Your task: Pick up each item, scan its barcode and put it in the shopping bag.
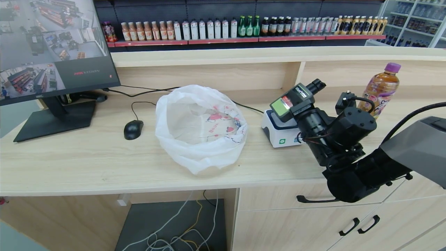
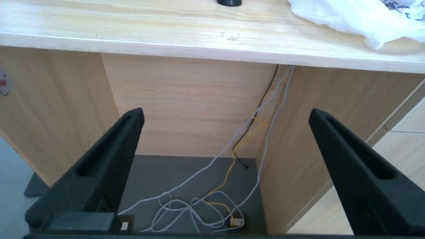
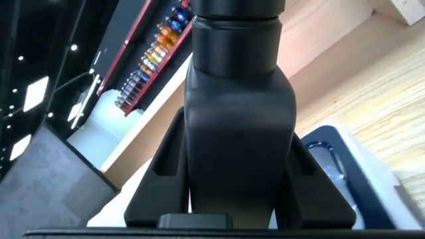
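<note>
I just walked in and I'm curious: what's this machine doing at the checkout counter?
The robot's right gripper holds a dark bottle over the white scanner on the counter. The open shopping bag sits next to the scanner. A purple-capped drink bottle stands untouched farther right. The left gripper hangs open in front of the counter's edge.

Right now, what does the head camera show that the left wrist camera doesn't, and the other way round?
Head view, not the left wrist view: the monitor, the scanner, an orange drink bottle with a purple cap standing on the counter, and the right gripper shut on a dark bottle close to the scanner. Left wrist view, not the head view: the left gripper, wide open, facing the gap under the counter. Shared: the counter, the mouse, the white shopping bag and the loose cables under the counter.
</note>
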Controlling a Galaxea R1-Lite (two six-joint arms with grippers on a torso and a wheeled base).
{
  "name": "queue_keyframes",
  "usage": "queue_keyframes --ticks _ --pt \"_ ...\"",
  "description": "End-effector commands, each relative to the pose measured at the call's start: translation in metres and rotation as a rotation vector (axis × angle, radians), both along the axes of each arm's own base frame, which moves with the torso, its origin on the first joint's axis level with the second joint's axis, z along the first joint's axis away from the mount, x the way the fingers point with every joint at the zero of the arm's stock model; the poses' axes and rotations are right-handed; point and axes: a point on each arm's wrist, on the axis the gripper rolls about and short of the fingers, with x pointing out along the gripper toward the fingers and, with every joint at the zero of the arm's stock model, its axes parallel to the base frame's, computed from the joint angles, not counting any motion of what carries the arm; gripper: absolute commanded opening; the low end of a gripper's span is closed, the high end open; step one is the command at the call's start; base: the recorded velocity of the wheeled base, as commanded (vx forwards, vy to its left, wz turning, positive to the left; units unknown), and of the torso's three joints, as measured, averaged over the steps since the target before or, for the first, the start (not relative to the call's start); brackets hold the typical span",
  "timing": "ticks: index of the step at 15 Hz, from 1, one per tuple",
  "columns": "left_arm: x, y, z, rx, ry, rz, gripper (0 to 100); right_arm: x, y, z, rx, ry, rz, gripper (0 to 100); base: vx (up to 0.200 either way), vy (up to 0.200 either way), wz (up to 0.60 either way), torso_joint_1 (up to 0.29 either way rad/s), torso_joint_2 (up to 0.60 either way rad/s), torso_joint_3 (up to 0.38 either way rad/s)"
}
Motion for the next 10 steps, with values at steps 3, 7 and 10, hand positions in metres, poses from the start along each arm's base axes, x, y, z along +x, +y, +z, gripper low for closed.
queue_keyframes --ticks 3,7,10 --pt "0.0 0.0 0.0 -0.001 0.0 0.001 100 0.0036 -0.0005 -0.0087 0.008 0.024 -0.004 0 0.0 0.0 0.0 0.0 0.0 0.0" --pt "0.0 0.0 0.0 -0.001 0.0 0.001 100 0.0024 -0.0003 -0.0053 0.012 0.015 0.0 0 0.0 0.0 0.0 0.0 0.0 0.0" --pt "0.0 0.0 0.0 -0.001 0.0 0.001 100 0.0021 -0.0004 -0.006 0.011 0.018 0.0 0 0.0 0.0 0.0 0.0 0.0 0.0"
